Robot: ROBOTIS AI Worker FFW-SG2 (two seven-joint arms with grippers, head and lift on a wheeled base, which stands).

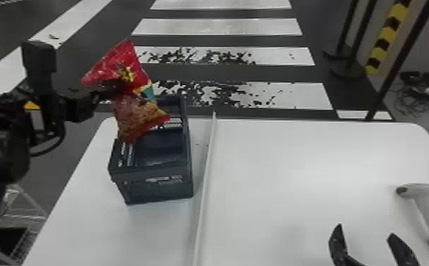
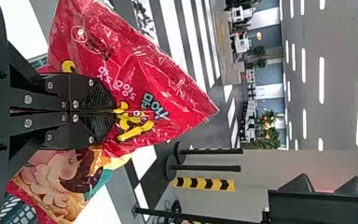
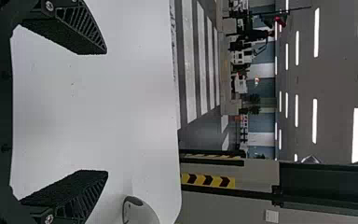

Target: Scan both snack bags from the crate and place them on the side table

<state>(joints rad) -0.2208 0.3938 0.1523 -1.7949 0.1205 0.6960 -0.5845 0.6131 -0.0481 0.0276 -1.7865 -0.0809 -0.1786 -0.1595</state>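
My left gripper (image 1: 108, 89) is shut on a red snack bag (image 1: 132, 112), pinching it by the middle above the dark crate (image 1: 153, 185). In the left wrist view the left gripper (image 2: 114, 111) has its fingertips together on the red snack bag (image 2: 168, 88). Over the near right of the white table stands my right gripper (image 1: 369, 238), fingers apart with nothing between them. The right wrist view has the right gripper (image 3: 106, 112) open too. The white handheld scanner (image 1: 423, 201) lies to its right; part of the scanner (image 3: 140, 213) appears in the right wrist view.
A thin raised strip (image 1: 206, 177) runs along the white table (image 1: 295, 159), just right of the crate. Dark stands (image 1: 346, 67) and a yellow-black post (image 1: 387, 39) are beyond the table at the right. A wire rack (image 1: 22, 212) is at the lower left.
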